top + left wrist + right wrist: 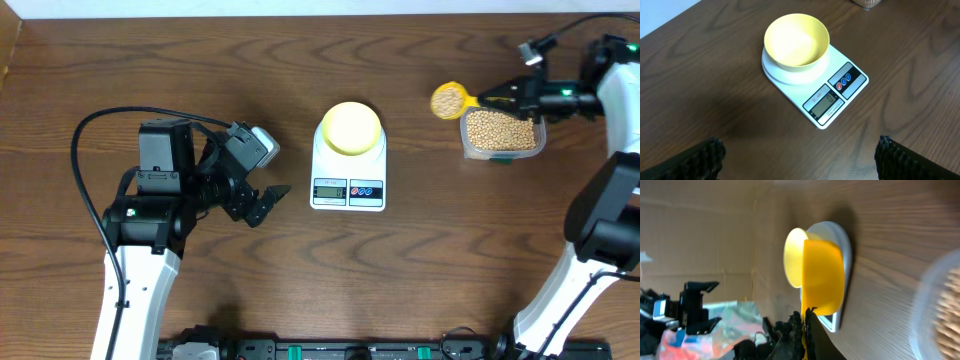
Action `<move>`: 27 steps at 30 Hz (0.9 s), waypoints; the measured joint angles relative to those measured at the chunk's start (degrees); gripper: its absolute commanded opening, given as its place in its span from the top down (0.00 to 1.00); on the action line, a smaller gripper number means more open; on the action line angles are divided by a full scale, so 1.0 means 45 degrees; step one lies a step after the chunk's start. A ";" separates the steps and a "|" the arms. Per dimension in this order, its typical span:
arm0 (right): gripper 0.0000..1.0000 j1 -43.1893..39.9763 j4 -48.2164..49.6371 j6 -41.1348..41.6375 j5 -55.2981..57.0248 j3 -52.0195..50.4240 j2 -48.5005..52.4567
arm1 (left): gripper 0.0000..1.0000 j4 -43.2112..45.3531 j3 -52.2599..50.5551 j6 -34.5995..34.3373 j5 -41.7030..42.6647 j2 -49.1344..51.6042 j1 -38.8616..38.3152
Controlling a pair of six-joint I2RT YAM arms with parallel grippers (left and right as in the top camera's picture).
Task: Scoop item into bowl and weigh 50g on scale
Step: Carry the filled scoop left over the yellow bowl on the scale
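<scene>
Scale [348, 185]: it is sitting flat at the centre of the table [200, 60], display [826, 101] facing the robot. The display reads 0.

Bowl [350, 128]: it is standing upright on the scale's platform, covering most of it. The left wrist view is showing its inside bare, with no beans in it.

Beans [498, 127]: the bulk is lying in the clear tub [535, 148] at the right of the table, well apart from the scale. A smaller portion is riding in the cup of the yellow scoop [449, 100].

Scoop: it is being held just left of the tub, between tub and scale and nearer the tub, with its handle pointing right toward the arm. In the right wrist view the cup is lining up in front of the bowl and scale, with the tub showing as a blur at the right edge.

Right gripper [503, 97]: it is clenched on the scoop's handle. The right wrist view is showing the dark fingers [790, 332] pinching the handle at the bottom of the frame.

Left gripper [268, 200]: it is hanging left of the scale, apart from it and pointing toward it. It is released and carrying nothing; its fingertips [697, 157] are standing wide apart at the lower corners of the left wrist view.
</scene>
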 measured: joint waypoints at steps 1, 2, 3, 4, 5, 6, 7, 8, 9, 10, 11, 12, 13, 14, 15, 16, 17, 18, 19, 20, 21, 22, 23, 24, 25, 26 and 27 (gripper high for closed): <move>0.99 0.0194 0.0097 0.0044 -0.0058 0.0000 0.0000 | 0.02 0.0000 0.0000 0.0000 0.0000 0.0000 0.0000; 0.99 0.0481 0.0296 0.0160 -0.0141 0.0000 0.0000 | 0.02 0.0000 0.0000 0.0000 0.0000 0.0000 0.0000; 0.99 0.0631 0.0418 0.0223 -0.0194 0.0000 0.0000 | 0.03 0.0000 0.0000 0.0000 0.0000 0.0000 0.0000; 0.99 0.0899 0.0651 0.0418 -0.0267 0.0000 0.0000 | 0.02 0.0000 0.0000 0.0000 0.0000 0.0000 0.0000; 0.99 0.1093 0.0845 0.0544 -0.0321 0.0000 0.0000 | 0.02 0.0000 0.0000 0.0000 0.0000 0.0000 0.0000; 0.99 0.1331 0.1088 0.0738 -0.0355 0.0000 0.0000 | 0.02 0.0000 0.0000 0.0000 0.0000 0.0000 0.0000; 0.99 0.1598 0.1341 0.0967 -0.0393 -0.0005 0.0000 | 0.02 0.0000 0.0005 0.0000 0.0000 0.0000 0.0000; 0.99 0.1753 0.1481 0.1093 -0.0413 -0.0010 0.0000 | 0.02 0.0000 0.0005 0.0000 0.0000 0.0000 0.0000; 0.99 0.1967 0.1710 0.1302 -0.0442 -0.0019 0.0000 | 0.02 0.0000 0.0000 0.0000 0.0000 0.0000 0.0000; 0.99 0.2181 0.1923 0.1501 -0.0466 -0.0024 0.0000 | 0.02 0.0000 0.0000 0.0000 0.0000 0.0000 0.0000; 0.99 0.2438 0.2147 0.1739 -0.0481 -0.0024 0.0000 | 0.02 0.0000 0.0000 0.0000 0.0000 0.0000 0.0000; 0.99 0.2642 0.2322 0.1914 -0.0491 -0.0029 0.0000 | 0.02 0.0000 0.0000 0.0000 0.0000 0.0000 0.0000; 0.99 0.2807 0.2438 0.2079 -0.0505 -0.0034 0.0000 | 0.02 0.0000 0.0000 0.0000 0.0000 0.0000 0.0000; 0.99 0.2992 0.2579 0.2215 -0.0520 -0.0039 0.0000 | 0.02 0.0005 0.0000 0.0000 0.0000 0.0000 0.0000; 0.99 0.3196 0.2715 0.2351 -0.0520 -0.0044 0.0000 | 0.03 0.0000 0.0000 0.0000 0.0000 0.0000 0.0000; 0.99 0.3376 0.2822 0.2453 -0.0520 -0.0044 0.0000 | 0.02 0.0000 0.0000 0.0000 0.0000 0.0000 0.0000; 0.99 0.3575 0.2895 0.2531 -0.0510 -0.0044 0.0000 | 0.02 0.0000 0.0005 0.0000 0.0000 0.0000 0.0000; 0.99 0.3682 0.2909 0.2560 -0.0491 -0.0044 0.0000 | 0.02 0.0000 0.0000 0.0000 0.0000 0.0000 0.0000; 0.99 0.3847 0.2905 0.2618 -0.0413 -0.0044 0.0000 | 0.02 0.0000 0.0000 0.0000 0.0000 0.0000 0.0000; 0.99 0.3983 0.2909 0.2676 -0.0316 -0.0044 0.0000 | 0.03 0.0000 0.0000 0.0000 0.0000 0.0000 0.0000; 0.99 0.4090 0.2934 0.2715 -0.0214 -0.0044 0.0000 | 0.02 0.0000 0.0000 0.0000 0.0000 0.0000 0.0000; 0.99 0.4216 0.2982 0.2739 -0.0102 -0.0049 0.0000 | 0.02 0.0000 0.0005 0.0000 0.0000 0.0000 0.0000; 0.99 0.4328 0.3050 0.2769 0.0015 -0.0049 0.0000 | 0.02 0.0000 0.0000 0.0000 0.0000 0.0000 0.0000; 0.99 0.4449 0.3133 0.2778 0.0151 -0.0049 0.0000 | 0.02 0.0000 0.0000 0.0000 0.0000 0.0000 0.0000; 0.99 0.4571 0.3196 0.2783 0.0301 -0.0049 0.0000 | 0.02 0.0000 0.0000 0.0000 0.0000 0.0000 0.0000; 0.99 0.4697 0.3230 0.2793 0.0466 -0.0049 0.0000 | 0.02 0.0005 0.0000 0.0000 0.0000 0.0000 0.0000; 0.99 0.4818 0.3245 0.2807 0.0646 -0.0049 0.0000 | 0.02 0.0000 0.0005 0.0000 0.0000 0.0000 0.0000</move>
